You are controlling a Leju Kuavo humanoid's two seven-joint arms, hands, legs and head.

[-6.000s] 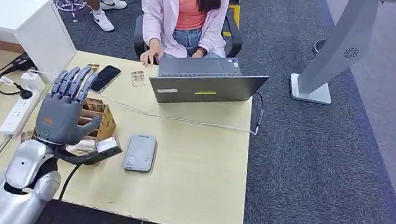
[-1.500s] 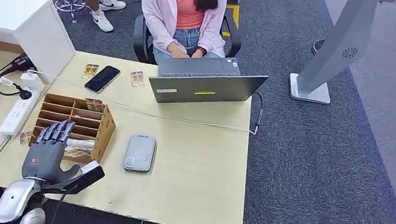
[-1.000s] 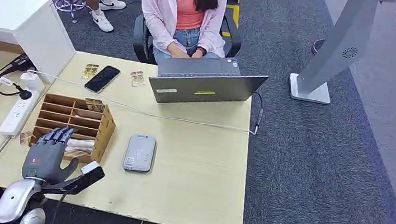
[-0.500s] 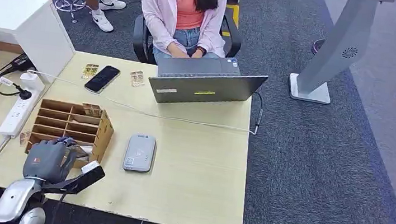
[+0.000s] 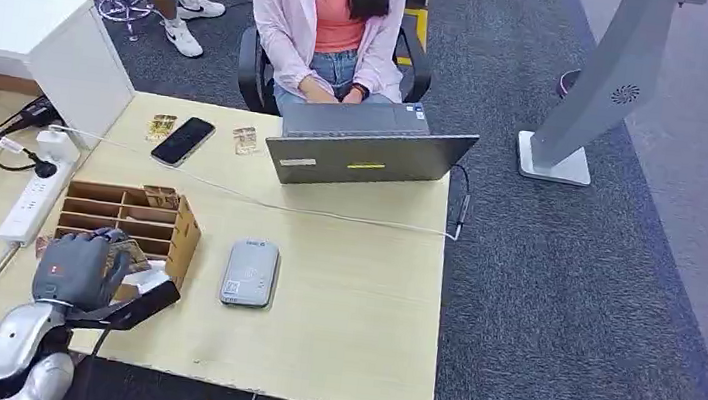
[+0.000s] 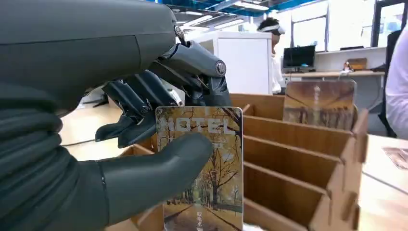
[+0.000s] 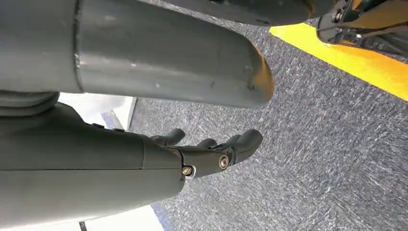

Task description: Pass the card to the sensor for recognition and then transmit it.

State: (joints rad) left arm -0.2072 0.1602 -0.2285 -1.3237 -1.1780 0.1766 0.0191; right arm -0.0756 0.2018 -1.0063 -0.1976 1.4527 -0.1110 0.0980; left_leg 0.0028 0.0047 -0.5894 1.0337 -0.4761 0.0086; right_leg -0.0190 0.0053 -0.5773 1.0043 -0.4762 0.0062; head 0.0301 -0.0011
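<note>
My left hand (image 5: 75, 269) sits at the near end of the wooden card rack (image 5: 160, 230), its fingers curled in. In the left wrist view my left hand (image 6: 144, 139) pinches a hotel card (image 6: 211, 183) with an autumn-tree picture between thumb and fingers, just in front of the wooden card rack (image 6: 298, 168). Another card (image 6: 318, 103) stands in a far slot. The grey card sensor (image 5: 250, 273) lies flat on the table to the right of the rack. My right hand (image 7: 211, 154) hangs over grey carpet with its fingers loosely apart and nothing in them.
A person sits at the far side of the table (image 5: 359, 301) behind an open laptop (image 5: 368, 151). A cable runs across the table from it. A phone (image 5: 184, 140) and loose cards lie at the far left. A power strip (image 5: 30, 203) lies on the left desk.
My left hand has come down from above the rack to its near end and its fingers have closed on a card. The person's hand has drawn back to the laptop.
</note>
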